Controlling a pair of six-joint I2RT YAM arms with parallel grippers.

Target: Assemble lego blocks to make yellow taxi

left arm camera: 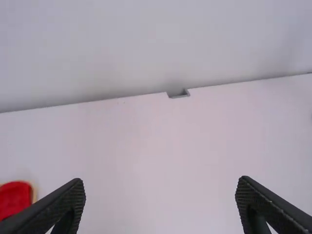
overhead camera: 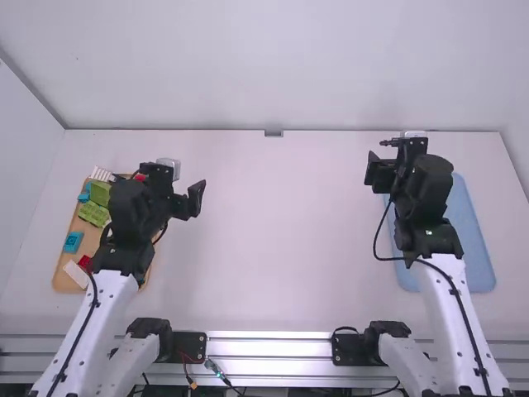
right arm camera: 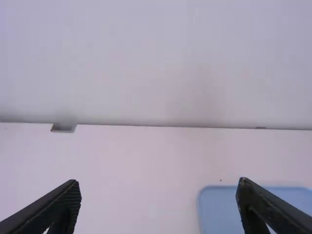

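The high view shows the surface (overhead camera: pixel 281 248) with its far edge, both far corners and a small notch (overhead camera: pixel 274 133) near the middle of that far edge. Towards the left edge lies a tan tray (overhead camera: pixel 59 277), partly under the left arm (overhead camera: pixel 111 310). On it are two green blocks (overhead camera: pixel 94 214), one nearer the tray's far end than the other, a teal block (overhead camera: pixel 73 241) at its left side, and, towards its near left corner, a red block (overhead camera: pixel 84 261) beside a white piece (overhead camera: pixel 76 274). A white ribbed piece (overhead camera: pixel 101 174) lies by the tray's far left corner. The left claw (overhead camera: pixel 186 202) hangs to the right of the tray; the right claw (overhead camera: pixel 384 171) hangs near the far left corner of a blue mat (overhead camera: pixel 475 240), which lies towards the surface's right edge, partly under the right arm (overhead camera: pixel 450 306).

The left wrist view shows the left claw (left arm camera: pixel 161 183) spread wide, nothing between its fingers, and a rounded red piece (left arm camera: pixel 14 197) with a strip of tan beside it. The right wrist view shows the right claw (right arm camera: pixel 158 183) also spread and empty, with one rounded corner of the mat and the notch again at the surface's far edge.
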